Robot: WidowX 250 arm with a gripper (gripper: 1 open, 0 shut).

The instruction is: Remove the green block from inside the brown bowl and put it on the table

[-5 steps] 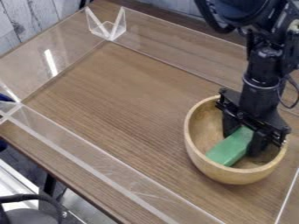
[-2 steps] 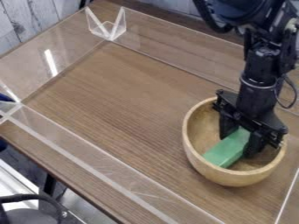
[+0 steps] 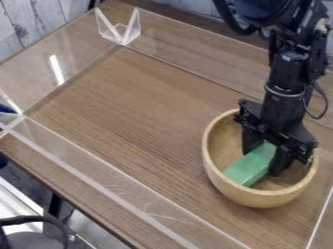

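Lying tilted inside the brown bowl [image 3: 260, 185], green block [image 3: 255, 166] with its lower end toward the near-left wall and its upper end up between the black pincer [image 3: 276, 146] fingers. Clamped shut on that upper end, pincer pointed straight down into the bowl. Sat at the right side of the wood-grain bench [image 3: 130, 107], bowl close to the near edge. Ringed the bench, low clear acrylic walls [image 3: 78, 170], with a clear bracket [image 3: 119, 26] at the far corner.
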